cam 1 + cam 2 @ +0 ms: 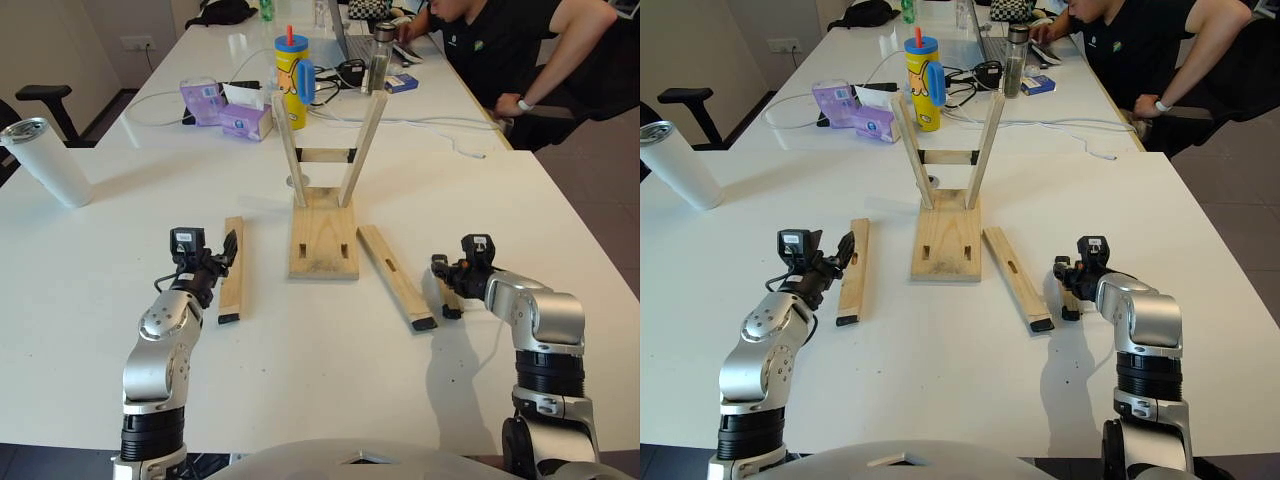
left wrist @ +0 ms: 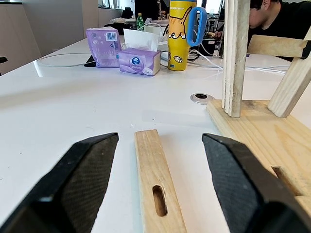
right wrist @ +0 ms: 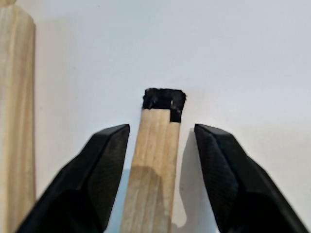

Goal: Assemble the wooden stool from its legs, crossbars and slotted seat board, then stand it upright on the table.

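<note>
Eye views: seat board (image 1: 322, 245) lies mid-table, left leg (image 1: 233, 268) at its nine o'clock, right leg (image 1: 395, 275) at three. Left wrist view: left gripper (image 2: 159, 141), fingers apart, hovers above the left leg. Right wrist view: right gripper (image 3: 162, 128), likewise spread, straddles a crossbar (image 3: 155, 160).

A white table (image 1: 330, 390) spreads beneath and ahead of the fingers of the left gripper (image 1: 222, 255). Farther ahead, a second white table (image 1: 200, 60) butts against it. Outward of those fingers stand a black chair armrest (image 1: 45, 93) and a cream wall (image 1: 70, 40) with a socket plate (image 1: 135, 43). Outward of the right gripper (image 1: 445, 278) lies grey-brown floor (image 1: 600, 175).
</note>
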`<action>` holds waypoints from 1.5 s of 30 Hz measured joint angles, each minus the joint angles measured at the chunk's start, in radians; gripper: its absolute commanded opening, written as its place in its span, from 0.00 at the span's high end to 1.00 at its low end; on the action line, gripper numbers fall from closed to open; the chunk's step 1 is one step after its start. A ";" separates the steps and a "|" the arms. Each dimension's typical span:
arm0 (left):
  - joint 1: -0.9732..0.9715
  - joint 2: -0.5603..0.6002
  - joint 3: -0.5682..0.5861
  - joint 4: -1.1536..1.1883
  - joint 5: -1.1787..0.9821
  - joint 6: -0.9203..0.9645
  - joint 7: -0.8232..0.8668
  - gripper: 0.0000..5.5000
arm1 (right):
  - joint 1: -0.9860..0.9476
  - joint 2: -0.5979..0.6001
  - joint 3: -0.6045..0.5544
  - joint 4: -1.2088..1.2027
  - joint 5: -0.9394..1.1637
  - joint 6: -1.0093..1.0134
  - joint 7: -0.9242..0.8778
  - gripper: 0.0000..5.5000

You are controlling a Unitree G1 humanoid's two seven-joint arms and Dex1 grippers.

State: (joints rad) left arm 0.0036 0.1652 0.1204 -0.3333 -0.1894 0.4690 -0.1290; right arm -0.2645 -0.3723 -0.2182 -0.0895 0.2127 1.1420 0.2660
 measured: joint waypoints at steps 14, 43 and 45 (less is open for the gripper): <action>-0.003 0.000 -0.003 0.013 0.004 -0.010 -0.003 0.41 | 0.018 0.002 0.013 -0.016 -0.002 -0.002 -0.012 0.77; -0.168 -0.221 0.072 -0.136 -0.724 0.218 -0.038 0.41 | -0.108 0.019 0.347 -0.138 -0.048 -0.899 0.308 0.77; -0.184 -0.224 0.072 -0.135 -0.762 0.220 -0.014 0.41 | -0.109 0.034 0.359 -0.139 -0.045 -0.901 0.320 0.77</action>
State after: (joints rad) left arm -0.1800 -0.0589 0.1923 -0.4684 -0.9512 0.6892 -0.1434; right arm -0.3739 -0.3385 0.1406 -0.2290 0.1676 0.2411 0.5862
